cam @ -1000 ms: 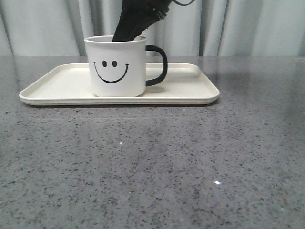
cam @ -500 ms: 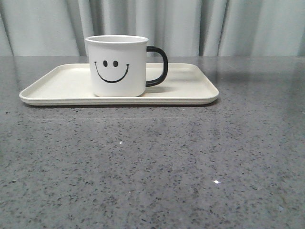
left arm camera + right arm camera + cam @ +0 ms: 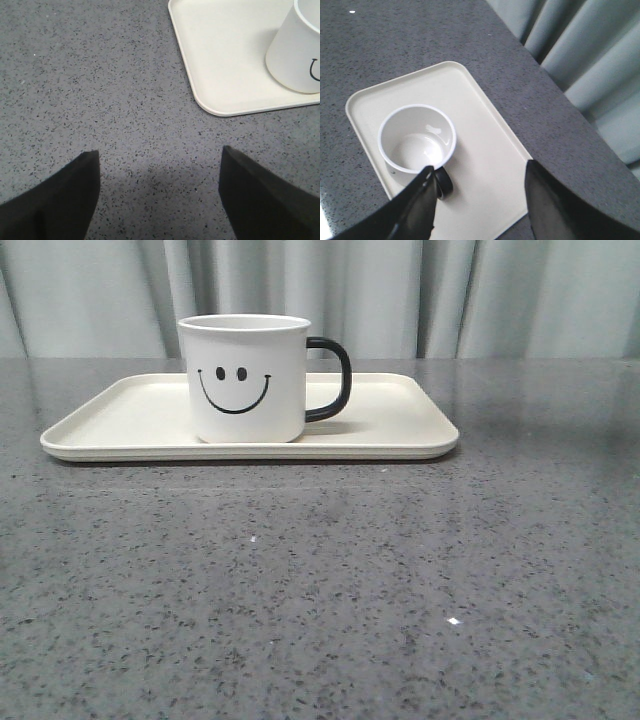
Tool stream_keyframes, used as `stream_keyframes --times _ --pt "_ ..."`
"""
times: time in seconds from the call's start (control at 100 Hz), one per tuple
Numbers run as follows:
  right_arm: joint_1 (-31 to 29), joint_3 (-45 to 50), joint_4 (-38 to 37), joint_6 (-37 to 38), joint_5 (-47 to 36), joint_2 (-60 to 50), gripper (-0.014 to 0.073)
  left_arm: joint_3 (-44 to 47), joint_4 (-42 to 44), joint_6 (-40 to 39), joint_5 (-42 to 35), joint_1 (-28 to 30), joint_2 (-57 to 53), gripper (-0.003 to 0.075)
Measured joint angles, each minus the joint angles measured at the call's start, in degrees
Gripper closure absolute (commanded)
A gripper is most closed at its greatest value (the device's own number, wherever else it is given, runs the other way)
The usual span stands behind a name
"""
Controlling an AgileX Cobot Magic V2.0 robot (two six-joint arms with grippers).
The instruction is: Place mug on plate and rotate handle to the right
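The white mug (image 3: 243, 377) with a black smiley face stands upright on the cream plate (image 3: 400, 430), left of its middle. Its black handle (image 3: 333, 379) points to the right. No gripper shows in the front view. My left gripper (image 3: 159, 162) is open and empty over the bare table, short of a corner of the plate (image 3: 220, 75); the mug (image 3: 296, 52) is at the frame's edge. My right gripper (image 3: 479, 177) is open and empty, high above the plate (image 3: 485, 150). The mug (image 3: 416, 138) is empty, and its handle (image 3: 445, 183) lies beside one finger (image 3: 412, 210).
The grey speckled table (image 3: 320, 580) stretches in front of the plate. Pale curtains (image 3: 420, 295) hang along the table's far edge and also show in the right wrist view (image 3: 590, 60).
A second ago my right gripper's black fingers stood at the mug's rim in the front view. They have lifted out of that view. The mug and plate have not moved.
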Motion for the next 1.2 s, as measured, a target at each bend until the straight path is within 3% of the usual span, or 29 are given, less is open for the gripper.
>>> stream_keyframes --times 0.15,0.31,0.56,0.76,1.2 --pt "-0.14 10.55 -3.09 4.25 -8.93 -8.91 0.0184 0.0 0.0 0.0 0.0 0.0 0.0 0.0226" --pt "-0.39 18.09 -8.97 10.42 -11.96 -16.05 0.0184 0.0 0.0 0.0 0.0 0.0 0.0 0.0226" --pt "-8.5 30.77 -14.64 21.12 -13.38 -24.77 0.0184 0.0 0.0 0.0 0.0 0.0 0.0 0.0226" --pt "-14.31 43.71 -15.26 22.42 -18.53 -34.13 0.0186 0.0 -0.18 0.0 -0.24 0.0 0.0 0.0226" --pt "-14.95 62.88 -15.26 22.97 -27.94 -50.96 0.0188 0.0 -2.44 0.0 -3.31 0.0 0.0 0.0227"
